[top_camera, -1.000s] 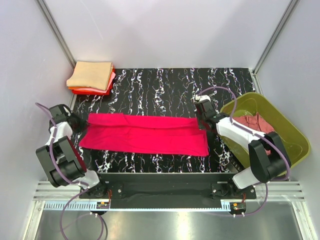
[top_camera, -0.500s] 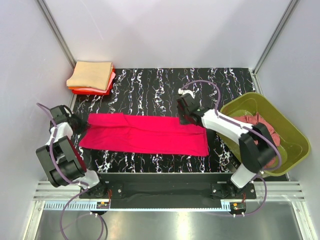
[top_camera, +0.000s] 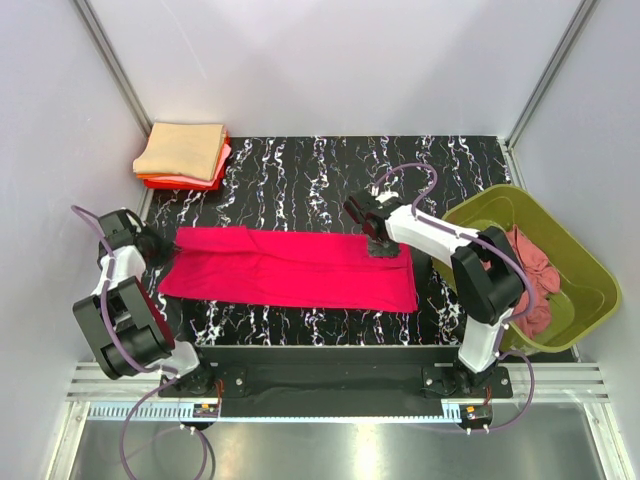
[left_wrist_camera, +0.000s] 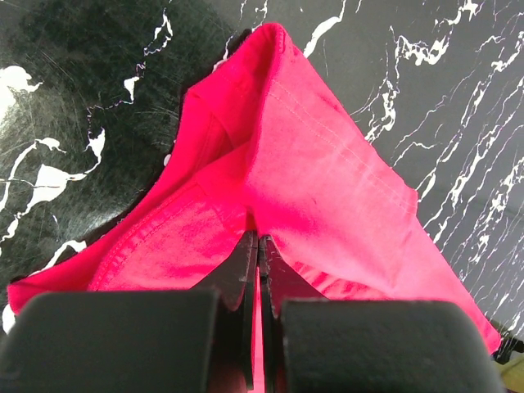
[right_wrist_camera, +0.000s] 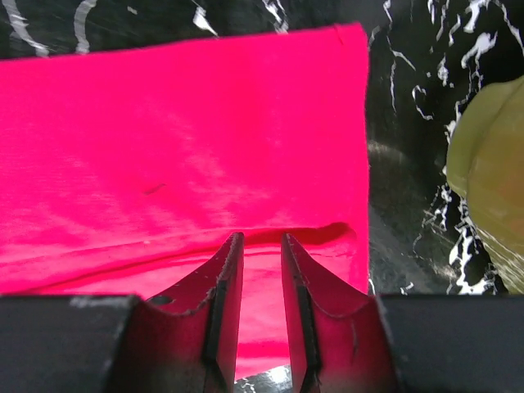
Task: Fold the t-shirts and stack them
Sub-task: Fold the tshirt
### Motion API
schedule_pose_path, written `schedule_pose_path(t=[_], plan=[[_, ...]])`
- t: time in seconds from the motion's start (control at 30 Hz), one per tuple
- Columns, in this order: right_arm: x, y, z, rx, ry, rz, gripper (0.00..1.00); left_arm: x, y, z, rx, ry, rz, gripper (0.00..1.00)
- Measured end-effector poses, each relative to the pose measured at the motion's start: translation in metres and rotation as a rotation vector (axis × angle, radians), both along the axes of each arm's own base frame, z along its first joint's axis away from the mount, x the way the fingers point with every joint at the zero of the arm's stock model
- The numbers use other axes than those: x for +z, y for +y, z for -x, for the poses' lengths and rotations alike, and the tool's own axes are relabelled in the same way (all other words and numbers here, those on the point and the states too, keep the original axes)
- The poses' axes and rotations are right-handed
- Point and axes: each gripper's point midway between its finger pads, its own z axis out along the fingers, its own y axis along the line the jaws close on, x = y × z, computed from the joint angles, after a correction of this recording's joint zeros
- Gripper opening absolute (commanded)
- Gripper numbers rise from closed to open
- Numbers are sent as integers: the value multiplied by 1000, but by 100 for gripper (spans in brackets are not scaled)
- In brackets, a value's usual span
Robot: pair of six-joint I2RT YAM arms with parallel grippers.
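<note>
The crimson-pink shirt [top_camera: 290, 266] is laid out as a long band beside the olive-green tub [top_camera: 585, 258], probably so that it can be folded end over end. Its end farthest from the tub is pinched by the left gripper [left_wrist_camera: 259, 246], whose fingers are pressed together on a ridge of cloth. At the end nearest the tub, the right gripper [right_wrist_camera: 258, 250] is held narrowly spread over a fold edge, with nothing grasped.

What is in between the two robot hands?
The crimson-pink t-shirt, lying spread flat on the black table. It runs from the left gripper, pinching one end, to the right gripper over the other. The top view shows this.
</note>
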Motion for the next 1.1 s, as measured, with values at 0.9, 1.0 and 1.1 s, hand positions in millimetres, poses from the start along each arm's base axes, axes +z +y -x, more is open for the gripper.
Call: schedule_pose_path(t=[0.9,1.0,1.1], plan=[[-3,24,-7,20,-1,-88,30,-25,17,25,82,222,-101,38],[9,28,-8,36,-20,-120,30,13,16,13,72,131,-191,38],[17,33,-8,61,-33,-143,30,38,-11,3,0,42,-233,37]])
